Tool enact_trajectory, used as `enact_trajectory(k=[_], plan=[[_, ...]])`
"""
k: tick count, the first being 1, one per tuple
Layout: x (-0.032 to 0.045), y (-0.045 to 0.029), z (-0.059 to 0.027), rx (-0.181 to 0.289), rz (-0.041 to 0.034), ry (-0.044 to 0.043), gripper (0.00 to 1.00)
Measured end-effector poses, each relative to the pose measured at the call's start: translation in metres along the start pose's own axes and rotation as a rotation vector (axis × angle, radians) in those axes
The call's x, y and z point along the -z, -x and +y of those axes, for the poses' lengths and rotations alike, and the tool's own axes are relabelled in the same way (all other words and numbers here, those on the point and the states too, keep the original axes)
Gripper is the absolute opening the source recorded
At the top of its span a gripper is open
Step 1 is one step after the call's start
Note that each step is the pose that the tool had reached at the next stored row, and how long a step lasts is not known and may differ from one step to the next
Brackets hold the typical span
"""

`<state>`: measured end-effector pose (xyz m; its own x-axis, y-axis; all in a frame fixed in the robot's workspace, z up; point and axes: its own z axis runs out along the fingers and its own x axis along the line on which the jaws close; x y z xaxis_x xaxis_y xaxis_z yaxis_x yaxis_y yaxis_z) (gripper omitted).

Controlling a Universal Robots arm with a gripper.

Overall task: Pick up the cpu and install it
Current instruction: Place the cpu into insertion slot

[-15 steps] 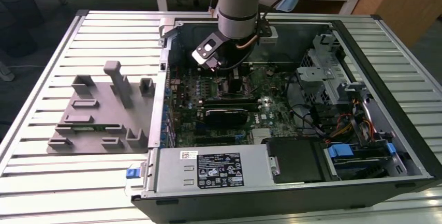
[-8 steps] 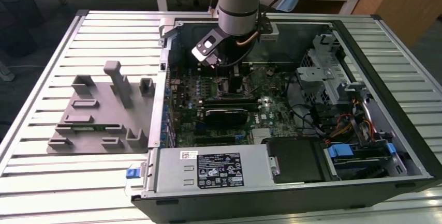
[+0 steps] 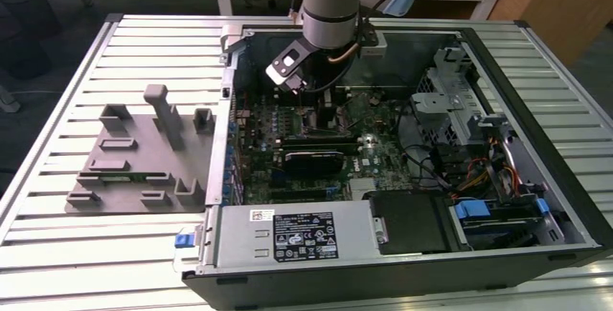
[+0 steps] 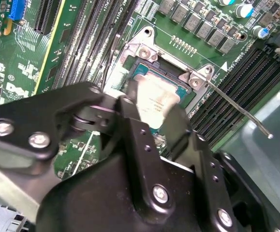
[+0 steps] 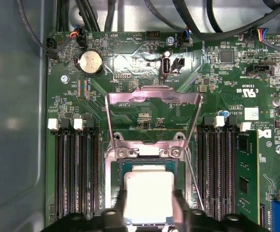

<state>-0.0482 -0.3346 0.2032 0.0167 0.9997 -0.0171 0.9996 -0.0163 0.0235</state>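
The cpu (image 5: 148, 193), a flat square chip with a silvery top, is level at the open socket (image 5: 122, 166) on the green motherboard. My gripper (image 5: 149, 207) is closing on the cpu, one black finger (image 5: 116, 205) beside each of two opposite edges. In the second wrist view the cpu (image 4: 152, 104) shows between the fingertips (image 4: 130, 94), right at the socket frame (image 4: 142, 50). I cannot tell whether it rests in the socket or hangs just above it. In the exterior view the arm's wrist (image 3: 331, 16) reaches down into the open computer case (image 3: 536, 182).
The socket's metal load plate (image 5: 152, 99) is flipped open, and its thin lever (image 4: 236, 108) stands raised. Memory slots (image 5: 74, 169) flank the socket, with one stick (image 5: 246, 169) fitted. A grey holder tray (image 3: 143, 153) lies on the exterior view's left. Cables and drive cages (image 3: 460, 110) crowd the case's other side.
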Motion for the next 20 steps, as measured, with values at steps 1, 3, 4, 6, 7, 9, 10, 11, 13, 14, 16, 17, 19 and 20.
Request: enact_trajectory(k=[1, 3, 4, 6, 7, 9, 10, 11, 13, 14, 16, 17, 19, 20], plan=[[0.0001, 0.0000, 0.0000, 0.000, 0.0000, 0.0000, 0.47], [0.0003, 0.0000, 0.0000, 0.000, 0.0001, 0.0000, 0.42], [0.0004, 0.0000, 0.0000, 0.000, 0.0000, 0.0000, 0.36], [0.0007, 0.0000, 0.0000, 0.000, 0.0001, 0.0000, 0.30], [0.0008, 0.0000, 0.0000, 0.000, 0.0001, 0.0001, 0.24], [0.0010, 0.0000, 0.0000, 0.000, 0.0000, 0.0000, 0.18], [0.0011, 0.0000, 0.0000, 0.000, 0.0001, 0.0000, 0.12], [0.0012, 0.0000, 0.0000, 0.000, 0.0001, 0.0000, 0.12], [0.0015, 0.0000, 0.0000, 0.000, 0.0000, 0.0000, 0.11], [0.0015, 0.0000, 0.0000, 0.000, 0.0000, 0.0000, 0.11], [0.0012, 0.0000, -0.0001, 0.000, -0.0001, 0.0060, 0.11], [0.0008, 0.0000, -0.0003, 0.000, -0.0004, 0.0159, 0.11], [0.0000, 0.0000, -0.0006, -0.001, -0.0005, 0.0342, 0.11], [-0.0001, 0.0000, -0.0006, -0.001, -0.0005, 0.0356, 0.11]])
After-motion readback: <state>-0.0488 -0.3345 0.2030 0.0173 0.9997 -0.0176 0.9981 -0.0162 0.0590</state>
